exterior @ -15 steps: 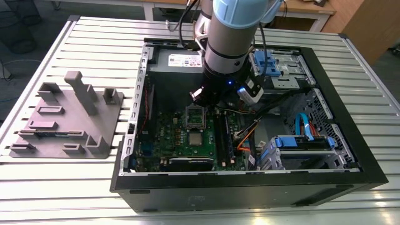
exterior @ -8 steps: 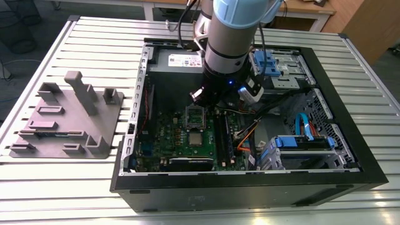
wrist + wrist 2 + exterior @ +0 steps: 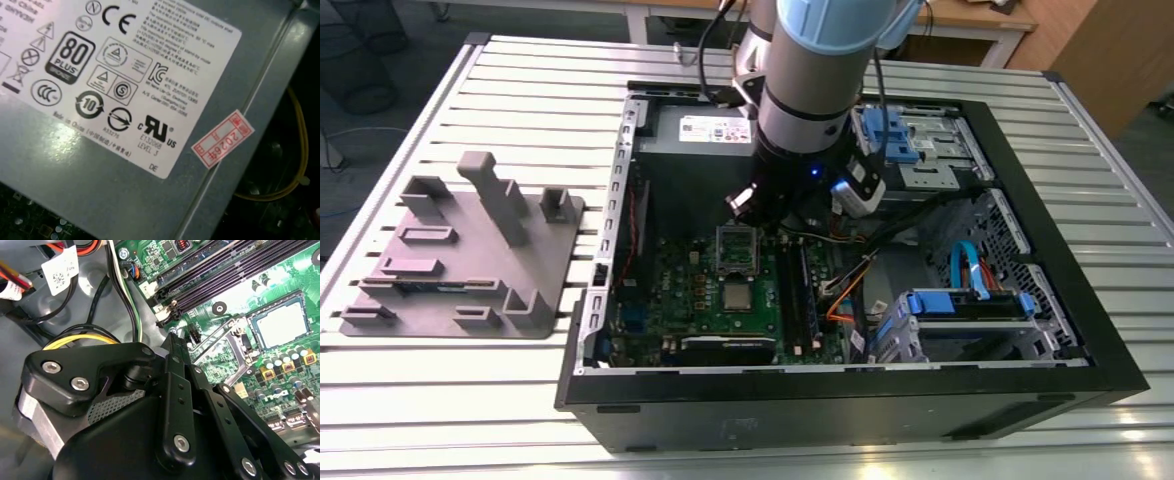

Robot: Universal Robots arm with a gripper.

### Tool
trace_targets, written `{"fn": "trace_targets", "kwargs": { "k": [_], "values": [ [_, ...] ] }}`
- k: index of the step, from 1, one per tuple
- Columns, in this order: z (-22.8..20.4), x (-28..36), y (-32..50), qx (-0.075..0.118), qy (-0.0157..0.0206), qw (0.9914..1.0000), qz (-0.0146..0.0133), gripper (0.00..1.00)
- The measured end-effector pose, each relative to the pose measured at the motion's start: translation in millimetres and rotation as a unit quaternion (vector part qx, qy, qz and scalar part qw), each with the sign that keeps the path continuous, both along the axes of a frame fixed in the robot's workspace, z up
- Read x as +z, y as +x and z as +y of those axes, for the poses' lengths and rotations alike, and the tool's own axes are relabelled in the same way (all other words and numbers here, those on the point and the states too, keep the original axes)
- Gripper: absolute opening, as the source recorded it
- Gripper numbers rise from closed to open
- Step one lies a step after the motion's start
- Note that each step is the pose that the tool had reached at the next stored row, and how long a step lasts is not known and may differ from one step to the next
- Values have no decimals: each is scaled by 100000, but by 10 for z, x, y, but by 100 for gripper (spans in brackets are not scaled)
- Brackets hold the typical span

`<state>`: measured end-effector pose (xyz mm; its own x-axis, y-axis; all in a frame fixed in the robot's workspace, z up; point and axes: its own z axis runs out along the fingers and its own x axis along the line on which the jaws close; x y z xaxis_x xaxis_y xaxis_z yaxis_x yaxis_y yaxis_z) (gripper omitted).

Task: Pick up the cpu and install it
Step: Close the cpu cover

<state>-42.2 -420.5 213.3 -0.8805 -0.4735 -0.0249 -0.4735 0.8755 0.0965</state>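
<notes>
We start at the end effector (image 3: 770,208), which hangs under the pale arm inside the open computer case (image 3: 854,405), above the far part of the motherboard (image 3: 700,290) and near the power supply (image 3: 707,128). In the second wrist view its black linkage (image 3: 174,340) points down toward the board, and the end effector is shut.

Just beyond it, the cpu (image 3: 739,295) lies flat in its socket on the motherboard, apart from the end effector. In the second wrist view we see the cpu's (image 3: 280,325) silvery top with a thin pale rim. The hinged metal frame (image 3: 738,247) stands open beside it, on the side nearer the end effector. The frame's (image 3: 239,342) shiny bars lie between the linkage and the chip. Long dark memory slots (image 3: 225,270) run alongside the socket, and a yellow cable (image 3: 80,339) curves behind the linkage.

In the first wrist view we look at the grey power supply (image 3: 125,200), with its white label (image 3: 125,65) and a red-and-white sticker (image 3: 222,139) near its edge.

Further out, blue drive brackets (image 3: 967,303) sit toward the exterior view's right of the case. The case rests on a slatted tabletop (image 3: 480,400), and a grey moulded fixture (image 3: 467,260) stands on the exterior view's left, close beside the case.
</notes>
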Motion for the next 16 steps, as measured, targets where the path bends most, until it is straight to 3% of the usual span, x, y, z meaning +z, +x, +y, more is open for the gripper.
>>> {"fn": "trace_targets", "kwargs": {
  "k": [3, 8, 16],
  "values": [
    [-2, 33, 0, 231, -2, 100000, -1, 11],
    [-5, 33, 0, 333, 0, 99999, 0, 11],
    [-40, 56, 0, 1797, -9, 99984, 1, 11]
  ]
}}
